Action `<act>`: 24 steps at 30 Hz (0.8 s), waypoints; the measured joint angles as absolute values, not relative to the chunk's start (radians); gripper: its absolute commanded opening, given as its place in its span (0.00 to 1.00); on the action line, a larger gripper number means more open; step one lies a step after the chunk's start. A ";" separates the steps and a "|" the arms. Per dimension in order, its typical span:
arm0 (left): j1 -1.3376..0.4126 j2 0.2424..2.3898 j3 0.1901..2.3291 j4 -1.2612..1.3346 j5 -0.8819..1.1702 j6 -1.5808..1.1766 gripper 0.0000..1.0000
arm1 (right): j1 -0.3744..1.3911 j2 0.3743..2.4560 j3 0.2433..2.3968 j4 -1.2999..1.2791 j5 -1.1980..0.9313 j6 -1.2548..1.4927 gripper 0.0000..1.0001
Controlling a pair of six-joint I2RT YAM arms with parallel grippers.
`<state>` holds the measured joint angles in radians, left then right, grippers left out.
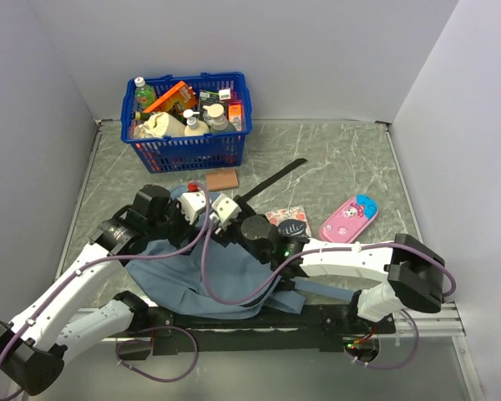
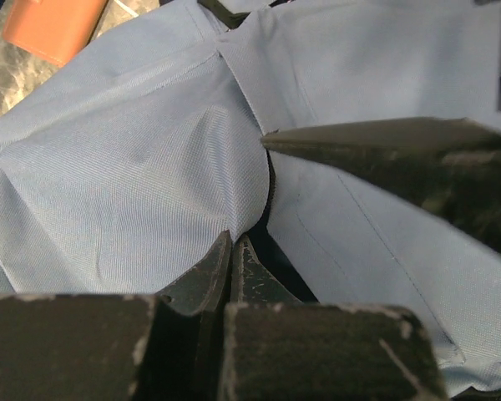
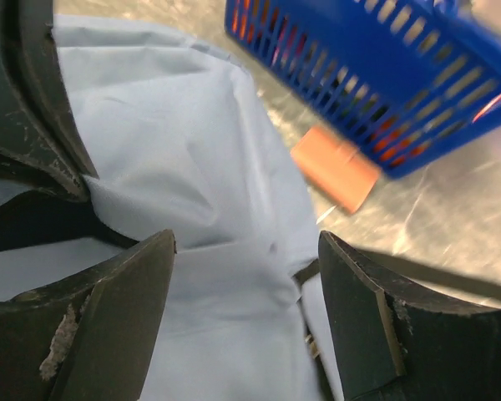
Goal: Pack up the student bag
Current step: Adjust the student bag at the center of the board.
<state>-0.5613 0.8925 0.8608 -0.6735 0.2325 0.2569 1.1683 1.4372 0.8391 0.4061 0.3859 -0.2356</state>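
The student bag is a soft grey-blue backpack that lies crumpled at the near middle of the table, under both wrists. My left gripper is shut, and its tips pinch the curved edge of a fabric flap beside a dark opening. My right gripper stands open just above the bag, with only cloth between its fingers. One of its fingers reaches across the left wrist view. The left gripper's fingers show at the top left of the right wrist view.
A blue plastic basket with bottles and packets stands at the back left. An orange-brown block lies in front of it. A black strap runs back from the bag. A patterned card and a pink pencil case lie to the right.
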 measured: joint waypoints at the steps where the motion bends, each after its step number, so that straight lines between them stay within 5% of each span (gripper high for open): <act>1: -0.558 0.892 0.866 -0.683 0.241 0.257 0.01 | 1.175 1.442 0.836 0.424 0.395 -0.260 0.77; 18: -0.548 0.887 0.954 -0.769 0.358 0.278 0.01 | 1.262 1.621 0.782 0.671 0.483 -0.457 0.76; 24: -0.544 0.866 0.961 -0.805 0.404 0.324 0.01 | 1.314 1.698 0.773 0.871 0.608 -0.616 0.61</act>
<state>-0.5442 0.8661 0.9611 -0.8047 0.4042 0.3237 1.3136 1.6981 0.7731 0.8715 0.6079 -0.6155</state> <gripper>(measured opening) 0.023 0.658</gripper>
